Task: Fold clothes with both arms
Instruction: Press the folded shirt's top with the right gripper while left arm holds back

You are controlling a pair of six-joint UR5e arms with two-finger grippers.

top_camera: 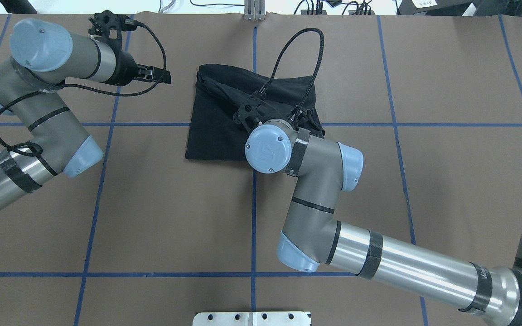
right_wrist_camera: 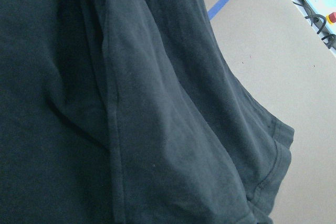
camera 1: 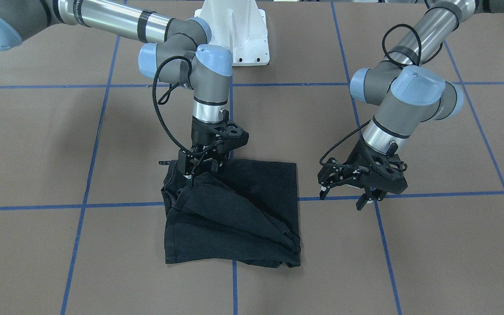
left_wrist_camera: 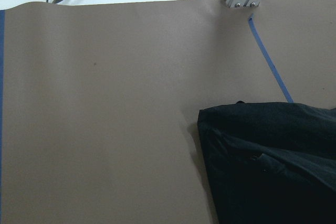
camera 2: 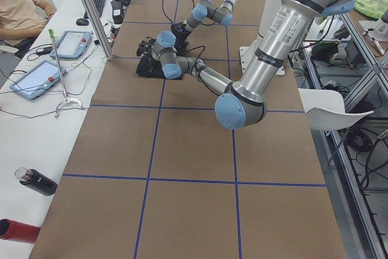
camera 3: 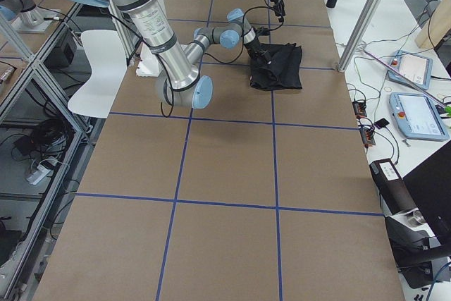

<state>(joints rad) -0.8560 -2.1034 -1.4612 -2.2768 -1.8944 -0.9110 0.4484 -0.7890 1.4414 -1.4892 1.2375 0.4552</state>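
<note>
In the front-facing view, the grey-and-silver right arm (camera 1: 208, 74) with light-blue joint caps reaches in from the upper left of the frame and points down at a slant. Its black two-finger right gripper (camera 1: 200, 169) sits on the upper left corner of the black short-sleeved T-shirt (camera 1: 243, 205), with its jaws still open but closing on a raised fold of the cloth. The T-shirt lies folded into a rough square at the centre of the brown paper-covered table (camera 1: 37, 148) with blue tape lines. A ridge runs from the gripper to the T-shirt's lower right corner, and no logo shows. At the right of the frame, the matching left arm (camera 1: 409, 100) slants down. Its black left gripper (camera 1: 344, 199) hangs just beside the T-shirt's right edge, apart from it, jaws spread and empty.
</note>
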